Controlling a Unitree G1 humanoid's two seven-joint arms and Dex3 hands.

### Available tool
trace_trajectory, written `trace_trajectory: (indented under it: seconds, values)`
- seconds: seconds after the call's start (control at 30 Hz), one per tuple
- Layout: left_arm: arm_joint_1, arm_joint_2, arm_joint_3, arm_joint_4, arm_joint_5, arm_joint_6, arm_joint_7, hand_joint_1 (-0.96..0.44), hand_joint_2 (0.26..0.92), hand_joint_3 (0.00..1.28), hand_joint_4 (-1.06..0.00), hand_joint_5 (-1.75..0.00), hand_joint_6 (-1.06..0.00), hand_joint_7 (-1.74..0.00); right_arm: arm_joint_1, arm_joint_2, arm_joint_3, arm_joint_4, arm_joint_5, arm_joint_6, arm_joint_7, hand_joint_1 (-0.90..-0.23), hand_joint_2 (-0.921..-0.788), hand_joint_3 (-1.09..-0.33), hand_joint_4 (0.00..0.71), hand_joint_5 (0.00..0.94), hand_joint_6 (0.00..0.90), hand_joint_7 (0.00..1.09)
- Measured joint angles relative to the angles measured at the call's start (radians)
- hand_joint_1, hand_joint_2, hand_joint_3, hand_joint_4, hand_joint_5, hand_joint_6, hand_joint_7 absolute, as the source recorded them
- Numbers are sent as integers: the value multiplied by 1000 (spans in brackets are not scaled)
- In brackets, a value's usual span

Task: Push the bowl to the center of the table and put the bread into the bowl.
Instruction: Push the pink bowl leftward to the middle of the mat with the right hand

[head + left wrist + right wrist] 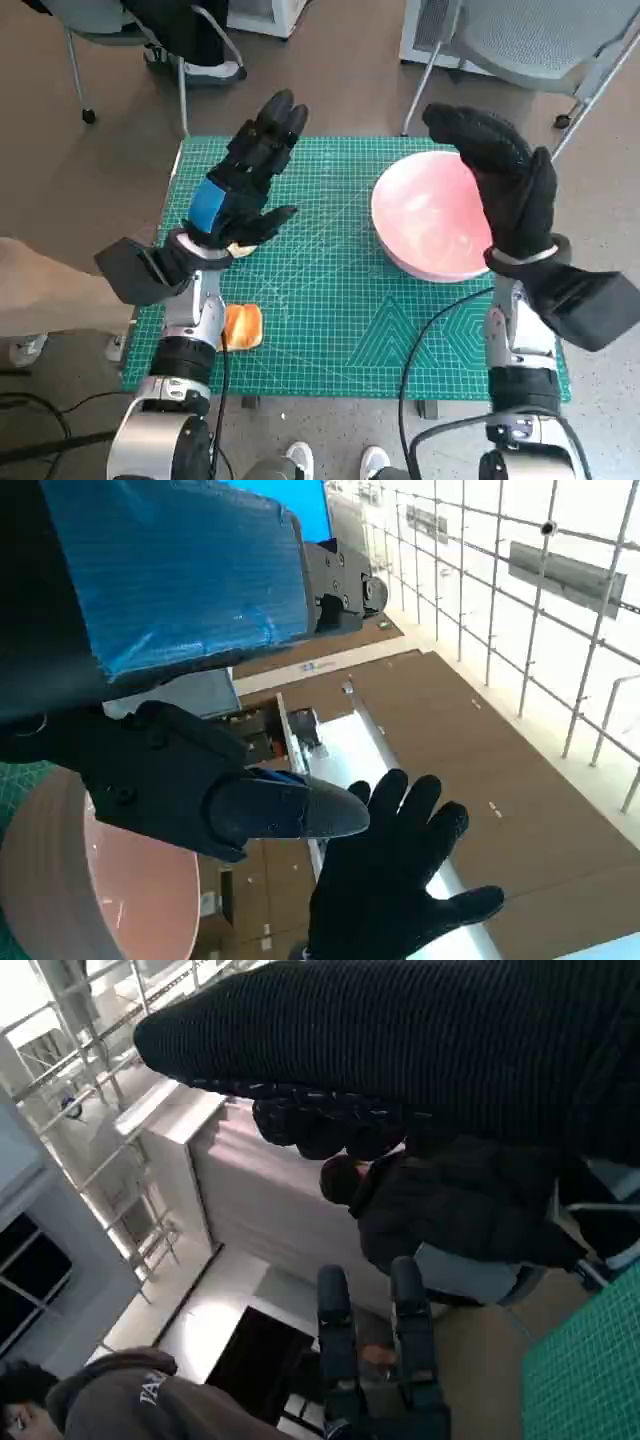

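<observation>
Shallow pink plastic bowl point(432, 218), right of centre; gloved right robot hand point(505, 185) spread empty beside it, poised to push; left robot hand point(245, 180) likewise empty

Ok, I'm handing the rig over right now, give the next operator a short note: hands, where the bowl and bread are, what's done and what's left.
Left hand: raised above the mat's left side, fingers spread, holding nothing.
Right hand: raised at the pink bowl's right rim, open, empty.
Bowl: on the green mat, toward its far right, not centered.
Bread: on the mat's near left edge, beside the left forearm, untouched.
Done: nothing that shows.
Left: push the bowl to the center, then pick up the bread and put it in.
</observation>
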State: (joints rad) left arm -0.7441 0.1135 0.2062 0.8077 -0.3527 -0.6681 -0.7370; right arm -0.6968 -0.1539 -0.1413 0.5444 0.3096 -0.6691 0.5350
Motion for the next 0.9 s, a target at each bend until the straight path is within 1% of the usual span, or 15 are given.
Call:
trace_trajectory:
  seconds: [0.67, 0.9]
  values:
    - [0, 0, -1, -2, 1, 0, 15, -679, 921, 248, -19, -1, -168, -4, 0, 0, 0, 3, 1, 8, 11, -667, -921, -747, 199, 2, 38, 504]
    - [0, -2, -6, -5, 4, 0, 26, -679, 921, 249, -16, 0, -166, -3, 0, 0, 0, 3, 0, 7, 11, -676, -921, -747, 194, 0, 37, 503]
